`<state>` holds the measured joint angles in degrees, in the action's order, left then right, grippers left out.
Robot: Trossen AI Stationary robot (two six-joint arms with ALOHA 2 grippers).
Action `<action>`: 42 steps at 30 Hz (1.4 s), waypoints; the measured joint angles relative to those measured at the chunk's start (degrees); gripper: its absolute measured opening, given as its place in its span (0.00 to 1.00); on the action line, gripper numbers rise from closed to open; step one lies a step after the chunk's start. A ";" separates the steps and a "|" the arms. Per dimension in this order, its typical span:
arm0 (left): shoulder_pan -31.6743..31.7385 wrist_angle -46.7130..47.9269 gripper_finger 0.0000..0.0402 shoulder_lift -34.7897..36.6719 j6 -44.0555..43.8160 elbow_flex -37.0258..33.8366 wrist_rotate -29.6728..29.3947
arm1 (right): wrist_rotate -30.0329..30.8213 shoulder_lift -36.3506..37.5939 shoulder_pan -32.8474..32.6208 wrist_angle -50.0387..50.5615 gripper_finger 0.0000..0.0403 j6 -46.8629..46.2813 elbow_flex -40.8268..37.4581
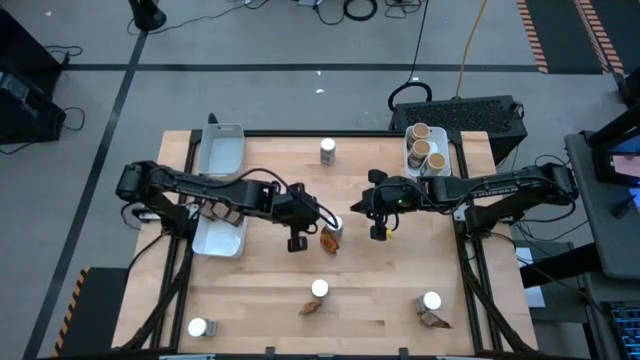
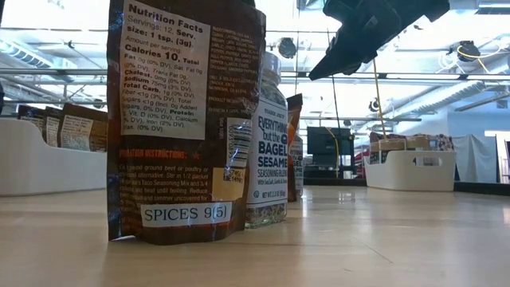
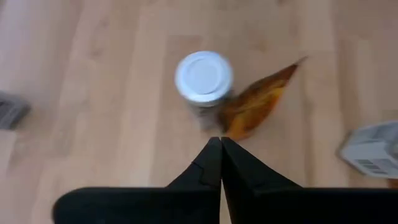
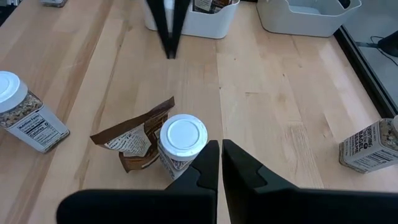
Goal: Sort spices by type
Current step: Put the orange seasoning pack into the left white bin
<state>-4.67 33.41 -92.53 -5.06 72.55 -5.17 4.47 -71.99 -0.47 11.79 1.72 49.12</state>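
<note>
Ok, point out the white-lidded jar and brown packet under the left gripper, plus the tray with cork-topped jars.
white-lidded jar [image 3: 204, 75], left wrist view, lid top
brown packet [image 3: 256, 107], left wrist view, crinkled middle
tray [image 1: 443, 158], high view, right rim

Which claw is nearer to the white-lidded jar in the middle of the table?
Left. The shut, empty left claw hangs beside the white-lidded jar and its brown packet; the shut right claw hangs slightly farther off, opposite.

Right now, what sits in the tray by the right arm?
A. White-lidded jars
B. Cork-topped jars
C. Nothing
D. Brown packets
B: the high view shows three cork-topped jars standing in the right tray, while the white-lidded jars are out on the table.
</note>
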 joint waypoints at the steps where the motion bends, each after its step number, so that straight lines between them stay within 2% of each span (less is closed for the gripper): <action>1: -0.14 -0.01 0.05 0.02 0.40 0.00 0.09 | 0.00 0.00 0.00 0.00 0.00 0.00 0.00; 5: -0.89 -0.81 0.16 -0.16 5.19 0.00 0.13 | 0.00 0.00 0.00 -0.09 0.00 0.00 0.00; 14: -2.14 -9.56 0.42 -3.38 15.55 0.04 0.19 | 0.00 0.00 0.00 -0.16 0.00 0.00 -0.02; 20: -2.12 -10.66 0.51 -6.12 16.62 0.04 0.18 | 0.00 0.00 0.00 -0.15 0.00 0.30 -0.04; 27: -2.05 -12.08 0.52 -8.30 18.06 0.02 -2.18 | 0.00 0.00 0.00 -0.15 0.00 0.44 -0.06; 34: -2.05 -11.47 0.50 -8.43 19.55 0.02 -0.73 | 0.00 0.00 0.00 -0.15 0.00 0.45 -0.05; 38: -2.05 -11.46 0.39 -8.43 20.51 0.02 -0.62 | 0.00 -0.01 -0.01 -0.15 0.00 0.45 -0.05; 42: -1.90 -11.44 0.20 -8.43 20.71 0.02 -0.85 | 0.00 -0.02 0.00 -0.15 0.00 0.44 -0.05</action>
<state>-6.57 21.98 -100.97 15.65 72.58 -6.02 4.47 -72.01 -0.47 11.64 2.15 49.08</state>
